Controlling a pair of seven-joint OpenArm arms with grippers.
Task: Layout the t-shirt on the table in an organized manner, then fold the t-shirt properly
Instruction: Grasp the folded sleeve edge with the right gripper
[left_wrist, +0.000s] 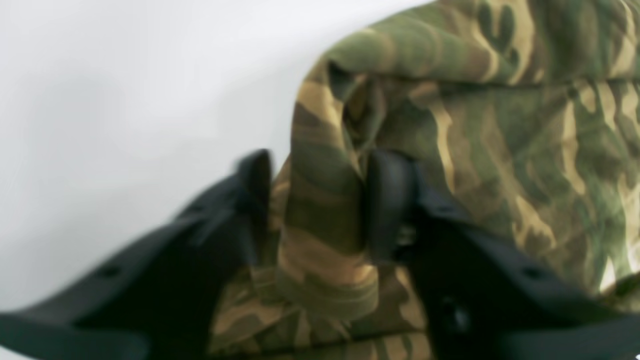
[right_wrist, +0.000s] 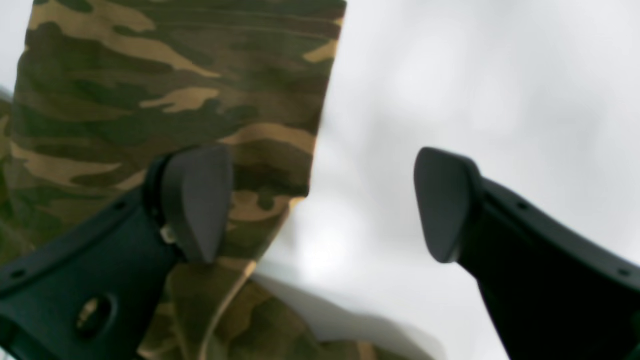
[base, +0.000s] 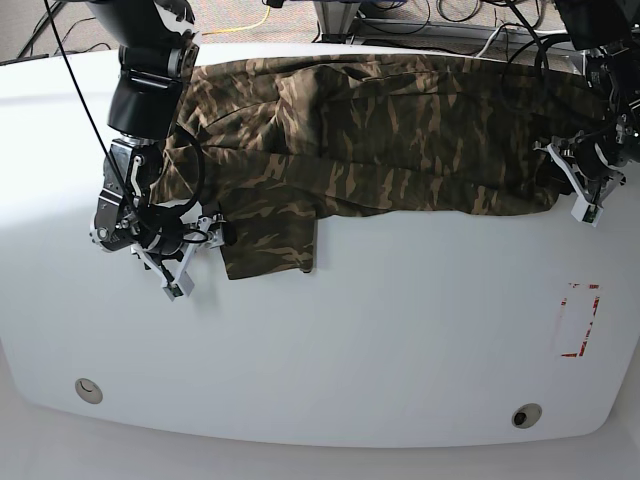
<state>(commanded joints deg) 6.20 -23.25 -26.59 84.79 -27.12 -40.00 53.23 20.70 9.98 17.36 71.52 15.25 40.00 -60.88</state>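
The camouflage t-shirt lies spread across the far half of the white table, with one sleeve pointing toward the front. My right gripper sits at that sleeve's outer edge. In the right wrist view it is wide open, one finger over the cloth and the other over bare table. My left gripper is at the shirt's opposite end. In the left wrist view it stands partly open around an upright fold of cloth, with a slim gap at the blurred finger.
A red-outlined tape rectangle marks the table's front right. Two round grommet holes sit near the front edge. Cables and floor lie beyond the table's far edge.
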